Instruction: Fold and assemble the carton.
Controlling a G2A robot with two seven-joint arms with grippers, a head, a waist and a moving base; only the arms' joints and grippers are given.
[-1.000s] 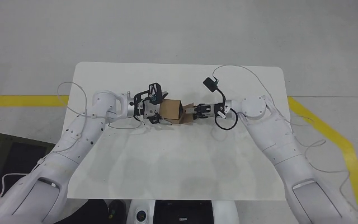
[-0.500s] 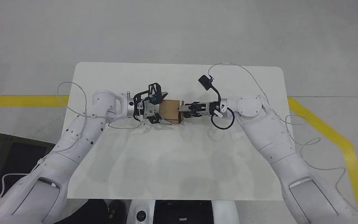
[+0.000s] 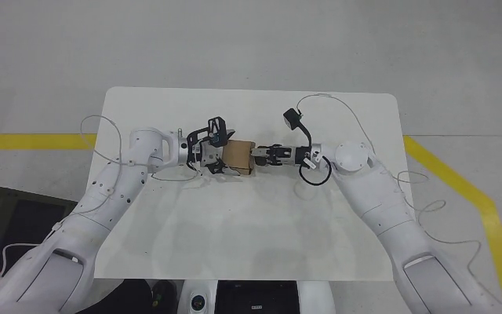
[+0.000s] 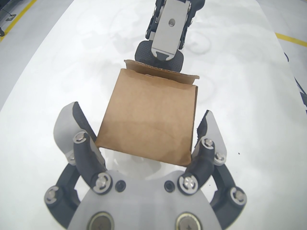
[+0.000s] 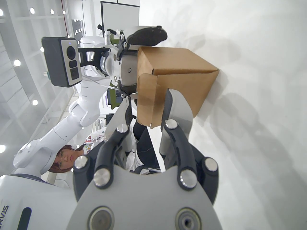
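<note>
The white worktop (image 3: pixel 251 228) carries everything, and both arms reach in over it from opposite sides to meet near its middle. There the brown carton (image 3: pixel 238 156) lies on the surface, a little toward the far edge, between the two tools.

The left tool (image 4: pixel 140 111) is open around the carton's near end. Its two fingers (image 4: pixel 72 120) are spread wide, one at each side wall, with the dark pads facing the cardboard – so it is not grasping the carton. In the left wrist view the top panel of the carton is flat and closed, and runs away from that tool toward the other arm.

The right tool (image 5: pixel 150 96) is at the opposite end of the carton. Its fingers stand apart, not clenched. One finger (image 5: pixel 178 106) lies over the end face. The other is off to the far side of a flap (image 5: pixel 147 111), which sits loosely in the gap between them. In the left wrist view this tool shows edge-on, with its dark pad right behind the flap's raised cardboard lip.

The flap is not flush with the end face – its free edge stands a little proud of the top panel.
</note>
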